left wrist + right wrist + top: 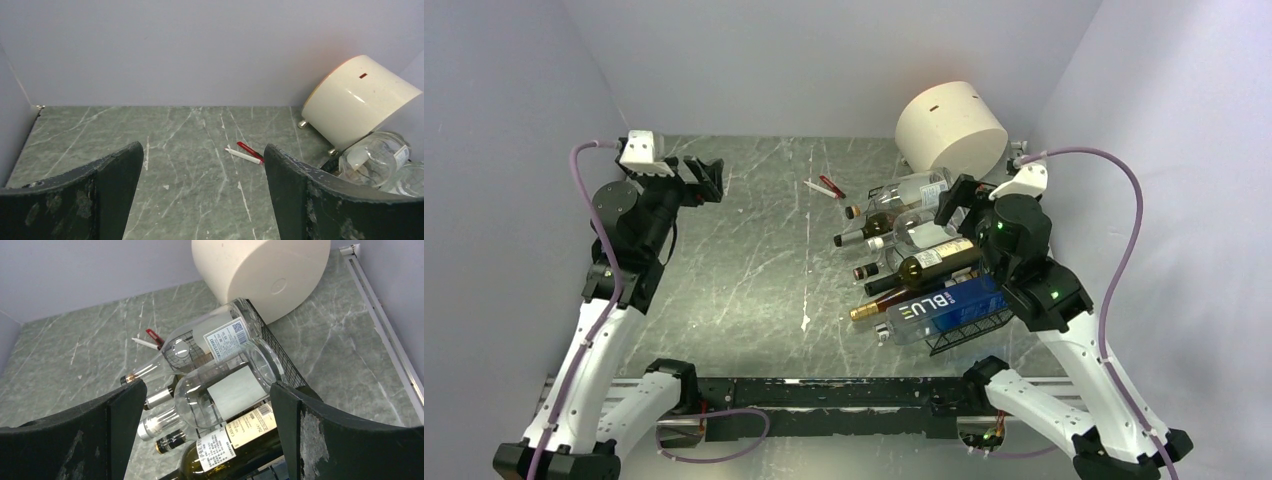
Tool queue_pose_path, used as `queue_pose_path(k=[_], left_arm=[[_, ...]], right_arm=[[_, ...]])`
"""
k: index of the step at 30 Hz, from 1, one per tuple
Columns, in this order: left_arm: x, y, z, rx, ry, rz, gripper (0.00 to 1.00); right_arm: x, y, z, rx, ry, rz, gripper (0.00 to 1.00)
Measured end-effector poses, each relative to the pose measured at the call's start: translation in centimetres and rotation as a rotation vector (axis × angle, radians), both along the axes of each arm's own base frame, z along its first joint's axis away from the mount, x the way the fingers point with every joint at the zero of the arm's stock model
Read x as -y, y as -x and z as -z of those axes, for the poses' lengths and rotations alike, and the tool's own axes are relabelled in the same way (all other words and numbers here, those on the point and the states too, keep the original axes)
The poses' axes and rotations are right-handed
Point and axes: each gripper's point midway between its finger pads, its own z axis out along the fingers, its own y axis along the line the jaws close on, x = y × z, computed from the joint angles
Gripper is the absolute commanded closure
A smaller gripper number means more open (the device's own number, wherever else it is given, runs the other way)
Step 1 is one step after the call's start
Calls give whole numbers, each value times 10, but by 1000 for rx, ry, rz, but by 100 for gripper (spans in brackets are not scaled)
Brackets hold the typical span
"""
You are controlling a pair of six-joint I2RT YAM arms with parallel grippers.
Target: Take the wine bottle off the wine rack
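Counting at least six bottles (934,258) piled sideways on one black wire wine rack (969,335) at the right of the surface (754,260) (overlap blurs the tally): two clear bottles (220,390) on top, then a dark green bottle (235,440), a gold-capped bottle (869,308) and a blue bottle (944,308) nearest. Noting one tipped cream cylinder (951,128) just behind the rack and two pens (246,152) to its left. Finding both claws spread wide, gripping nothing: right claw (962,205) above the clear pair, left claw (706,180) well apart.

Left gripper (202,147) jaws spread, level; right gripper (207,384) jaws spread, seemingly pitched down.
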Motion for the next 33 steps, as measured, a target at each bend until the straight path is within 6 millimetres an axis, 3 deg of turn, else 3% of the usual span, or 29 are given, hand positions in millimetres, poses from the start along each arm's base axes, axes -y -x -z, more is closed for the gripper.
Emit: queue_pose_path(k=[6, 13, 19, 24, 28, 33], left_arm=[[14, -9, 5, -9, 10, 78, 6], [44, -25, 33, -95, 8, 215, 6], [77, -33, 57, -187, 8, 339, 6], [99, -28, 62, -217, -6, 406, 6], [107, -22, 58, -208, -15, 425, 6], [103, -18, 47, -173, -23, 390, 6]], right_arm=[[3, 2, 16, -25, 36, -3, 0], [-6, 4, 37, -71, 116, -96, 0], [-29, -2, 52, -123, 203, -245, 0], [-52, -19, 72, -206, 280, -353, 0], [-72, -26, 79, -234, 289, -446, 0], [-100, -41, 74, -234, 300, -539, 0]])
